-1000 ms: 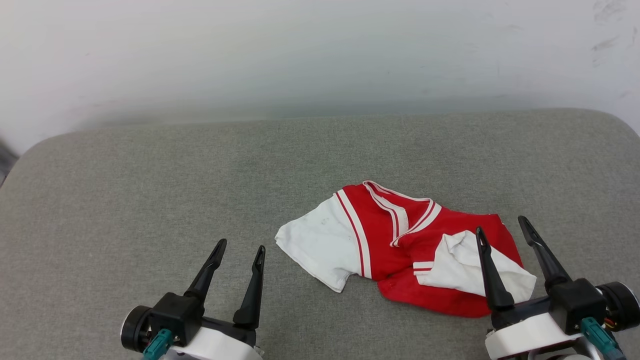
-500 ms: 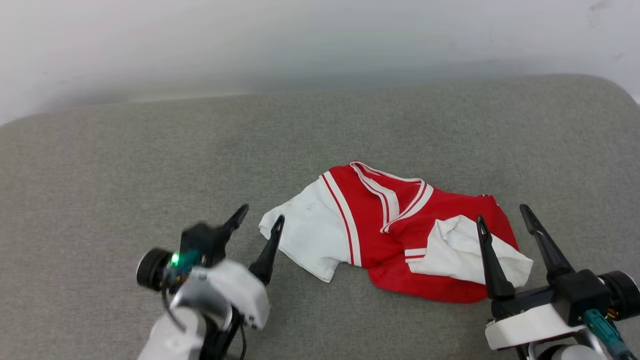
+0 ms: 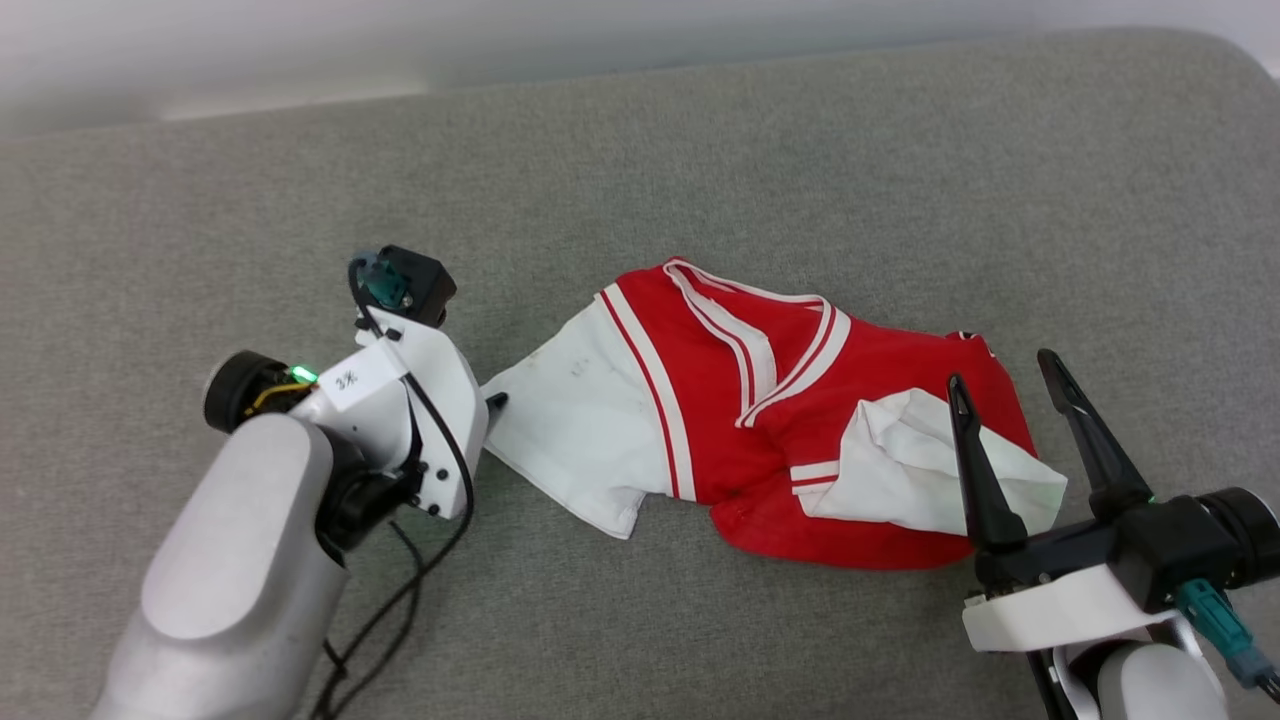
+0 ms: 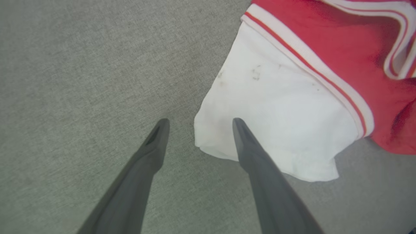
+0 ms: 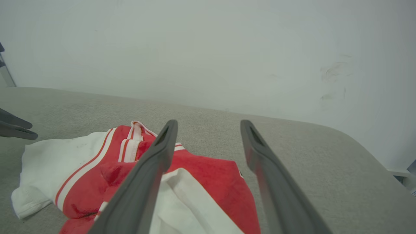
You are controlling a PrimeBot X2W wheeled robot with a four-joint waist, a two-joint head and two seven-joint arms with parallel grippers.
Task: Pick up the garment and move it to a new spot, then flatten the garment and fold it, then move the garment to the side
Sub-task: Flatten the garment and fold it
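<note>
**On the grey cushion (image 3: 700, 150), the garment (image 3: 780, 440) lies crumpled**

Its lower half is bunched under itself and hard to make out. In the head view the left gripper (image 4: 198, 122) is mostly hidden behind its own wrist. Its wide, empty fingers straddle the white sleeve's corner. The right gripper (image 3: 1000, 368), equally spread and empty, hovers over the other sleeve.

1. The left arm (image 3: 240, 540) enters the head view at 7 o'clock, and its wrist (image 3: 420, 420) is bent over so the fingers point down and toward 3 o'clock.
2. The left gripper (image 4: 198, 122) has its jaws spread wide and holds nothing.
3. The right gripper (image 3: 1000, 368) sits at 4 o'clock, fingers toward 12 o'clock, jaws wide and empty.
</note>
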